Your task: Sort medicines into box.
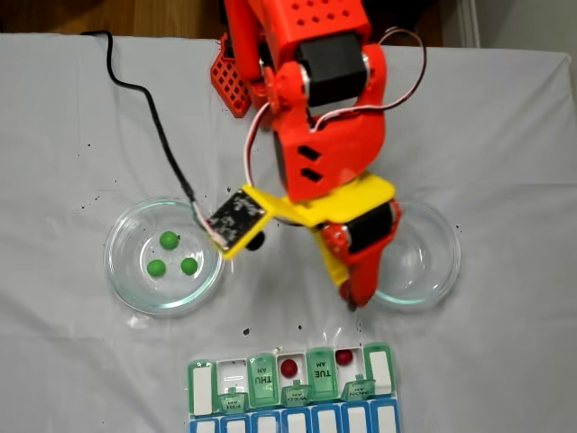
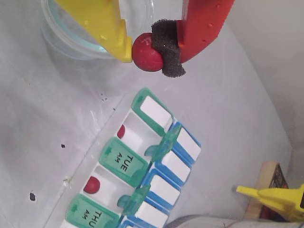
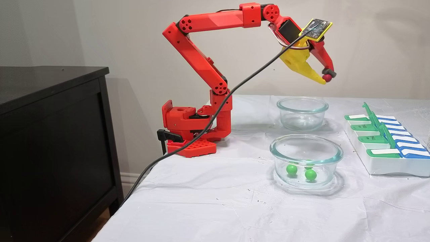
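My gripper [image 2: 142, 52] has one yellow finger [image 2: 107, 26], one red finger [image 2: 204, 23] with black foam; red ball [image 2: 147, 52]; green balls [image 1: 169, 240]; green-lidded, blue-rowed box [image 2: 156, 156].

One fixed camera hangs overhead, looking straight down; the pill box [image 1: 293, 390] sits at its lower edge. Another stands off at table height, side-on, box [image 3: 386, 141] at right. The wrist camera peers closely down at it [image 2: 142, 166].
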Robot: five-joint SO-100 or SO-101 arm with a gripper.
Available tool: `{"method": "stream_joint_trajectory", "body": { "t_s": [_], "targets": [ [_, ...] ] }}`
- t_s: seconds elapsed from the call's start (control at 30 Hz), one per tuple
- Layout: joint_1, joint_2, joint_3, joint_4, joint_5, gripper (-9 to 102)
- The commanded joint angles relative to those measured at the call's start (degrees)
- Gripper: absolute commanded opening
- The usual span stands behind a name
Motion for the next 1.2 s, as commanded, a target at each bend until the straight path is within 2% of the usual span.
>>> {"method": "stream_joint_trajectory", "body": {
  "t_s": [0.0,0.13,0.3,1.03,1.17],
  "targets": [
    [5.98,-5.27,-2.46,-6.33,-0.53,0],
    [10.63,-13.89,-4.75,-13.54,-0.09,0],
    [16.08,-25.05,-12.30,-12.48,0.62,0],
    [17.75,-40.87,-20.65,-20.57,1.32,0],
    [16.96,-41.66,-21.01,-19.95,-0.09,7]
  ]
}}
